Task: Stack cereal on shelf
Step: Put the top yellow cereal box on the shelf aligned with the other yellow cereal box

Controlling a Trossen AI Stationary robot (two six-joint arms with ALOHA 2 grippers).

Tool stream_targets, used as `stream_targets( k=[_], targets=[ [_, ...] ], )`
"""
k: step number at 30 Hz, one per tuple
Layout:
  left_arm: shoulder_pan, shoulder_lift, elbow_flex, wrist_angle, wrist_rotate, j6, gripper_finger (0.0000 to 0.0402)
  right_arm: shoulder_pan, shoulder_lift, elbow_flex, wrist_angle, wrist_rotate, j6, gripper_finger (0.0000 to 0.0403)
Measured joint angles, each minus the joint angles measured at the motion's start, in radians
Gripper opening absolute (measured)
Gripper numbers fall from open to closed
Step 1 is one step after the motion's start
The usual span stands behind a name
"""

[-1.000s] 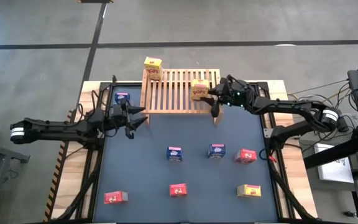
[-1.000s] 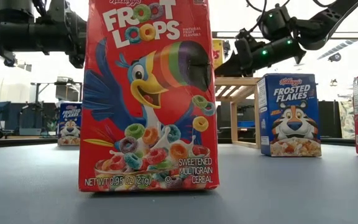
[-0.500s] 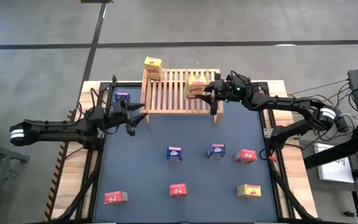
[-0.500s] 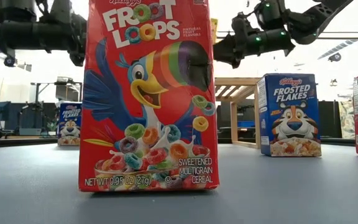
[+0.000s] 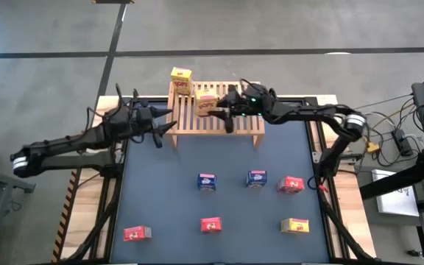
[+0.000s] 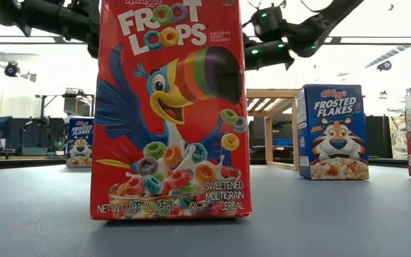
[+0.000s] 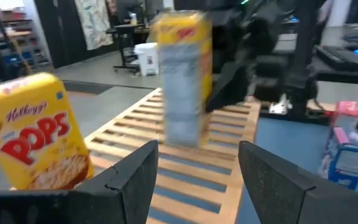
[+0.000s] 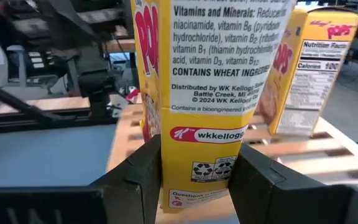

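Observation:
The light wood shelf (image 5: 227, 118) stands at the table's far edge. One yellow cereal box (image 5: 181, 79) stands upright on its far left corner and also shows in the left wrist view (image 7: 33, 134). My right gripper (image 5: 218, 107) is shut on a second yellow box (image 5: 206, 103) over the slats, just right of the first. My left gripper (image 5: 159, 126) hovers open by the shelf's left end, holding nothing (image 7: 197, 186). The other boxes stand on the dark mat: three blue (image 5: 207, 181) (image 5: 256, 178), three red (image 5: 291, 185) (image 5: 210, 225) (image 5: 137, 233), one yellow (image 5: 294, 225). My right gripper pinches the yellow box between its two fingers (image 8: 135, 180), one on each broad face, at the lower part of the narrow printed side (image 8: 201, 152). The fingers reach in level from the table's right. The box stays upright over the slats; whether its bottom touches them, I cannot tell.
In the low view a red box (image 6: 170, 107) fills the foreground, with a blue box (image 6: 332, 132) and the shelf (image 6: 270, 121) behind it. Another blue box (image 6: 80, 146) stands left of the shelf, under my left arm. Open mat lies between shelf and box rows.
My right gripper has carried the yellow box along the shelf toward the table's left, from near the right end to beside the standing yellow box, keeping it upright. My left gripper has moved toward the far edge, up to the shelf's left end.

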Motion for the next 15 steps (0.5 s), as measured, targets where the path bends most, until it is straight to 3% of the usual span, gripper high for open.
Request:
stream_targets(
  k=[4, 15],
  targets=[
    [0.007, -0.023, 0.009, -0.015, 0.093, 0.004, 0.0207, 0.005, 0.108, 0.143, -0.067, -0.001, -0.011, 0.0144],
    [0.007, -0.153, -0.126, 0.023, 0.098, -0.071, 0.0207, 0.004, 0.308, 0.382, -0.176, 0.008, -0.026, 0.0143]
  ],
)
